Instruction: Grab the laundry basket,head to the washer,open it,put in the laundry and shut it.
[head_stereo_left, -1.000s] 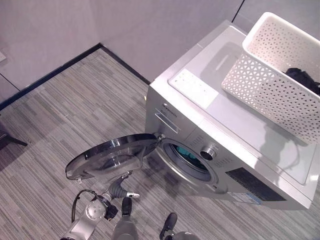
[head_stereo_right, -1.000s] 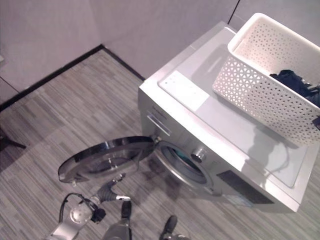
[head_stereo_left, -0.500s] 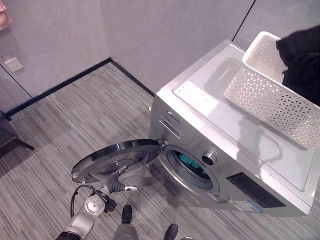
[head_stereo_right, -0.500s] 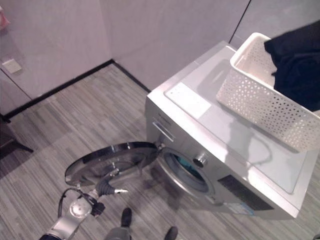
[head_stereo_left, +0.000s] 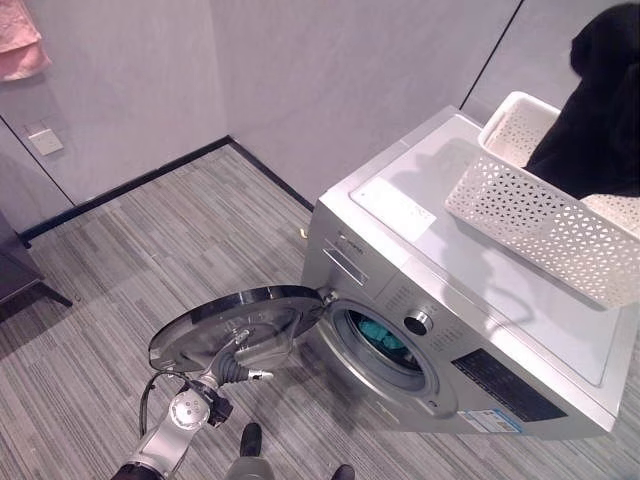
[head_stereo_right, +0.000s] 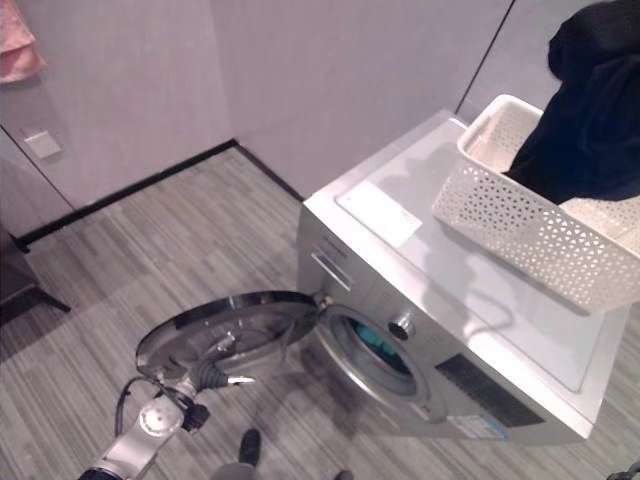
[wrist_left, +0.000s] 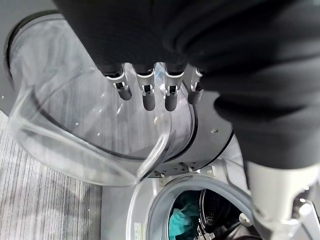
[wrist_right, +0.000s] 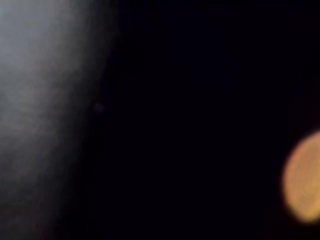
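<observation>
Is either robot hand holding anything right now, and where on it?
The left robot hand rests straight fingers on the open washer door, gripping nothing. The dark garment is lifted above the basket; what holds it is hidden.

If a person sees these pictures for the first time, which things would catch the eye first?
Probably the silver washer near the wall, with its round door swung wide open and something teal inside the drum. Next, the white basket on top of the washer, with a dark garment lifted above it. The left hand reaches its straight fingers toward the door's clear glass.
</observation>
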